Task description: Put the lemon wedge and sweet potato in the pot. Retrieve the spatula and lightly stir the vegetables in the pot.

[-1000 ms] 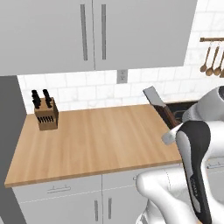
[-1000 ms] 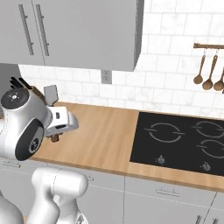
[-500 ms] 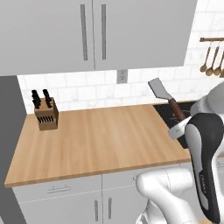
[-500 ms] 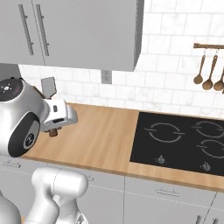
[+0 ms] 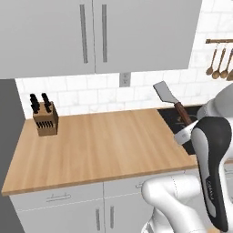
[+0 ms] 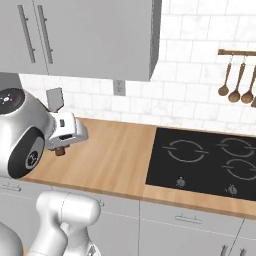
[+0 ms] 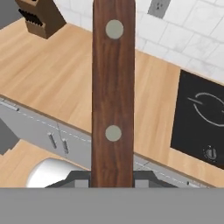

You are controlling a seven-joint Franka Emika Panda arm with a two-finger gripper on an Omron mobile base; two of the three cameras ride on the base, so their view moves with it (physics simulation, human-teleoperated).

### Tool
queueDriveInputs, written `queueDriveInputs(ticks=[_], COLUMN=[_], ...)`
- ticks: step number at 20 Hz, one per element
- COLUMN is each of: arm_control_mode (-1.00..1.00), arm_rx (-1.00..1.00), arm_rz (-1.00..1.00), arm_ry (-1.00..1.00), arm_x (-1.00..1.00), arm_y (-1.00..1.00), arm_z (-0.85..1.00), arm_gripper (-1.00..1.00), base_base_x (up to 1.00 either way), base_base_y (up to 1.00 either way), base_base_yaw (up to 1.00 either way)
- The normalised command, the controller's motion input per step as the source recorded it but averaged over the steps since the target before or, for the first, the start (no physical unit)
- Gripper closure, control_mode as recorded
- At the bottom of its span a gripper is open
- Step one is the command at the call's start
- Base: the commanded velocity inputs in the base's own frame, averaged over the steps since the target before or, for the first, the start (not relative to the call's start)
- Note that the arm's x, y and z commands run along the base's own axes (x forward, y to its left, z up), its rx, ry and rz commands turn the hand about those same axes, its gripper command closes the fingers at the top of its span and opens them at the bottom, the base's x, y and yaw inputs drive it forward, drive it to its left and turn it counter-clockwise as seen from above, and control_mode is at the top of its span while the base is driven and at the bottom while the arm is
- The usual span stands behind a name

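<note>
1. Spatula (image 5: 172,103) is up in the air, gripper (image 7: 112,177) clamped tight on its handle, well above the counter (image 5: 100,145).
2. From the left base view, the grey blade points up and back toward the tiled wall, the reddish-brown handle running down toward the white arm.
3. From the right base view, the blade (image 6: 55,99) pokes up just behind the arm's big joint, near the wall.
4. Hand view: the wooden handle (image 7: 113,87) runs straight up the middle, two pale rivets on it, the dark finger tips pinching it at the bottom.
5. Knife block (image 5: 44,117) sits at the far left corner of the counter, well apart from the spatula.
6. Black cooktop (image 6: 205,160) lies to the right of the wooden top.
7. Wooden spoons (image 6: 235,80) hang on the wall rail above the cooktop.
</note>
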Motion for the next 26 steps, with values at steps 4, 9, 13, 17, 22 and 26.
queueDriveInputs(ticks=[4,9,13,17,22,26], arm_control_mode=[1.00,1.00,1.00,1.00,1.00,1.00], arm_rx=[0.00,0.00,0.00,0.00,0.00,0.00], arm_rz=[0.00,0.00,0.00,0.00,0.00,0.00], arm_ry=[0.00,0.00,0.00,0.00,0.00,0.00], arm_x=[0.00,0.00,0.00,0.00,0.00,0.00], arm_y=[0.00,0.00,0.00,0.00,0.00,0.00], arm_z=[0.00,0.00,0.00,0.00,0.00,0.00], arm_gripper=[1.00,1.00,1.00,1.00,1.00,1.00], base_base_x=[-0.02,-0.05,0.00,0.00,0.18,0.50], base_base_y=[-1.00,-1.00,-1.00,-1.00,-1.00,-0.97], base_base_yaw=[-0.01,0.00,0.00,0.00,0.00,0.00])
